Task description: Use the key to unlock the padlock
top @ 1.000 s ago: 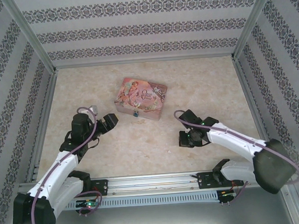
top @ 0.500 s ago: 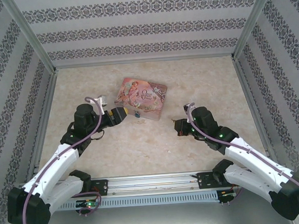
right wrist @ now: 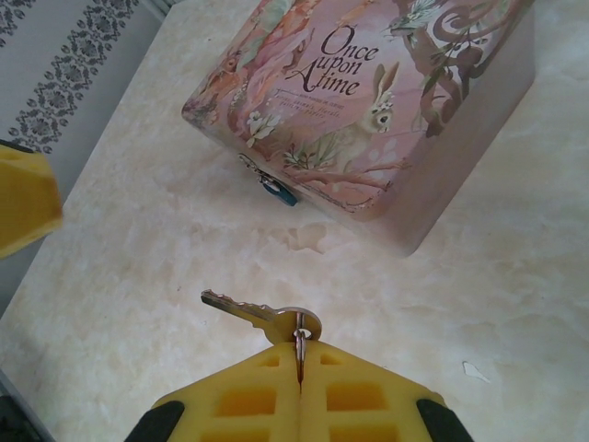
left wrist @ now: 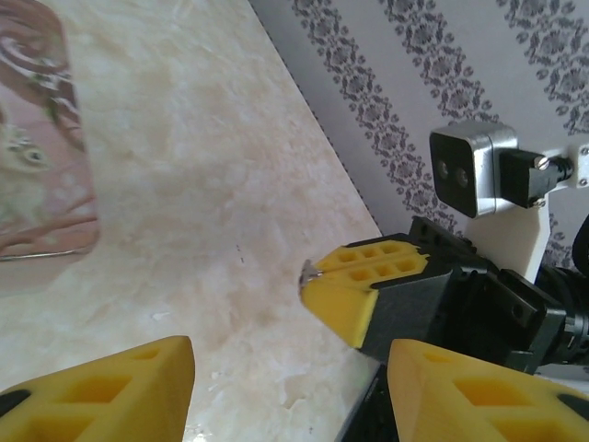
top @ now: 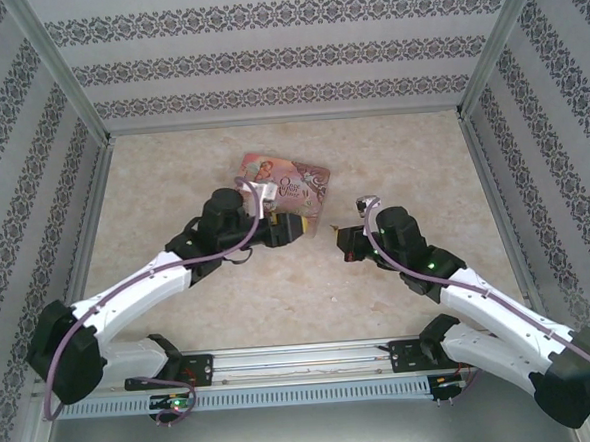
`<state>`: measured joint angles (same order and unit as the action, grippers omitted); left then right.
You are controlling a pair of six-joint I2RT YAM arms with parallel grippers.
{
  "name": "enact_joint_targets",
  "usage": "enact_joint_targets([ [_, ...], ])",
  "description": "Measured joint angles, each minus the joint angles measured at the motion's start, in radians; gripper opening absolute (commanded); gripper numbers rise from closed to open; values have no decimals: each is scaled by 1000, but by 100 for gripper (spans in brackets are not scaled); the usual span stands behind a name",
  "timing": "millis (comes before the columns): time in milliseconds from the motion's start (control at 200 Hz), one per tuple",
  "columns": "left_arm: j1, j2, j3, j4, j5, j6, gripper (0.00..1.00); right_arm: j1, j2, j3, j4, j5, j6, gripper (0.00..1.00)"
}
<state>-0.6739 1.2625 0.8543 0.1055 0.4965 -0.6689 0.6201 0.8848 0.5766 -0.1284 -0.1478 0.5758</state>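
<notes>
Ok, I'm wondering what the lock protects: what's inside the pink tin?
Its contents are hidden: the pink tin has its lid down, with the teal padlock hanging at the front wall. The right gripper holds the key nearby.

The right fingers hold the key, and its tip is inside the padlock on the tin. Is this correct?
Not quite. The right fingers hold the key, but its tip is not inside the padlock on the tin: it is free, apart from the padlock. The right wrist view shows this.
</notes>
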Motion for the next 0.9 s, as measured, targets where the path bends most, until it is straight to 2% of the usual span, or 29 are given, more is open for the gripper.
enact_joint_targets([
  [350,-87,179,89,60,0,3,51,20,9,4,12,-3,-4,0],
  [470,-95,201,97,68,0,2,49,24,9,4,14,-3,-4,0],
  [695,-98,206,102,77,0,-7,37,25,8,4,13,-2,-3,0],
  [899,-98,209,102,87,-1,-12,34,26,6,4,14,-2,-2,0],
])
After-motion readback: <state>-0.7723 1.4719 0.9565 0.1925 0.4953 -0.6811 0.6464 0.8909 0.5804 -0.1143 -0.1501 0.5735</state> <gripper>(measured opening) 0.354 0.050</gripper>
